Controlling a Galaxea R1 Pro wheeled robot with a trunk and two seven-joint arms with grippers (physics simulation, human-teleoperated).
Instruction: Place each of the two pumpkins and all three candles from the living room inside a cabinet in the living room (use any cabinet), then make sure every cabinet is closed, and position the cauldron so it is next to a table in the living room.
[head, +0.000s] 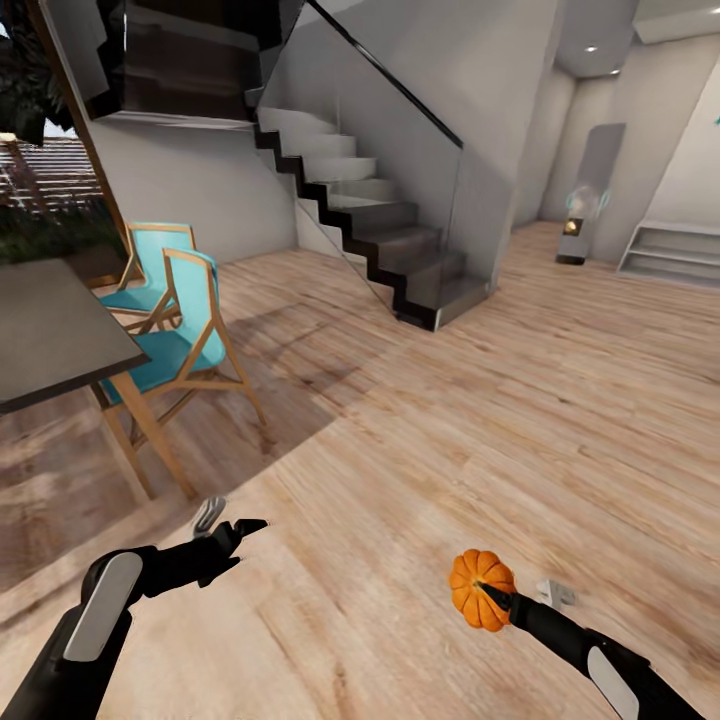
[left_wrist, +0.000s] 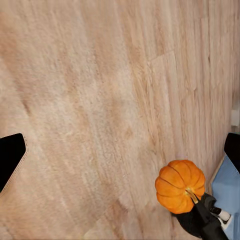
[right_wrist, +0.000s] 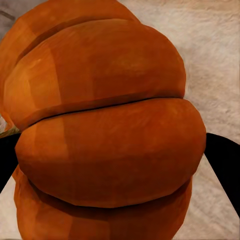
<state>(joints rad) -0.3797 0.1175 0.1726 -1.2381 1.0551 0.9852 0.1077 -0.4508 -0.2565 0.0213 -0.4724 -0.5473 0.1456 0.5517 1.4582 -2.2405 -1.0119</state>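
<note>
My right gripper (head: 497, 593) is shut on a small orange ribbed pumpkin (head: 478, 587), held low over the wooden floor at the lower right of the head view. Up close in the right wrist view, the pumpkin (right_wrist: 110, 135) sits between two black fingers (right_wrist: 226, 167). The left wrist view catches the same pumpkin (left_wrist: 179, 186) with its stem against the right gripper (left_wrist: 201, 212). My left gripper (head: 228, 530) hovers over bare floor at the lower left, open and empty, its fingers (left_wrist: 10, 160) spread wide apart.
A dark dining table (head: 50, 335) on wooden legs stands at the left with two turquoise chairs (head: 185, 340) beside it. A staircase (head: 390, 240) with a glass side rises ahead. Low white shelves (head: 670, 250) sit far right. Wooden floor (head: 450, 420) stretches ahead.
</note>
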